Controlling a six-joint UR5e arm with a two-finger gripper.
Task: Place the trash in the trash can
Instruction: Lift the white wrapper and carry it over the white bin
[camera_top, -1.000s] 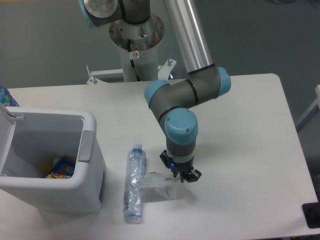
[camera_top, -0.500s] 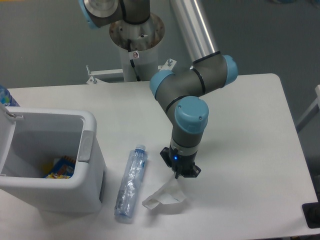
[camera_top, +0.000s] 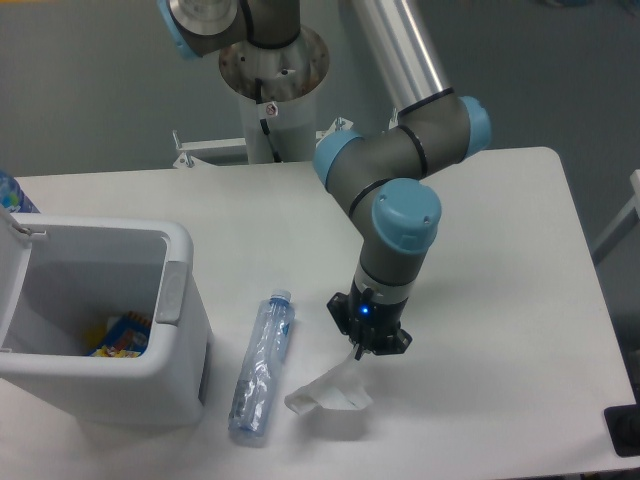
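Note:
The crushed clear plastic bottle (camera_top: 260, 368) with a pale blue cap lies on the white table, just right of the trash can (camera_top: 185, 330). The can is a large white bin with a grey side panel, and its open top is at the left. The crumpled white tissue hangs by its upper edge from my gripper (camera_top: 365, 351). It is tilted and seems slightly off the table, with a shadow under it. The gripper points down, shut on the tissue, right of the bottle's lower half.
A colourful wrapper (camera_top: 122, 335) lies inside the bin. A blue object (camera_top: 12, 192) shows at the left edge behind the bin. The arm's base column (camera_top: 272, 80) stands at the table's back. A black item (camera_top: 624, 430) sits at the front right corner.
The gripper closed on the tissue and lifted it slightly. The bottle swung so that its cap end leans right. The arm's elbow shifted to the right.

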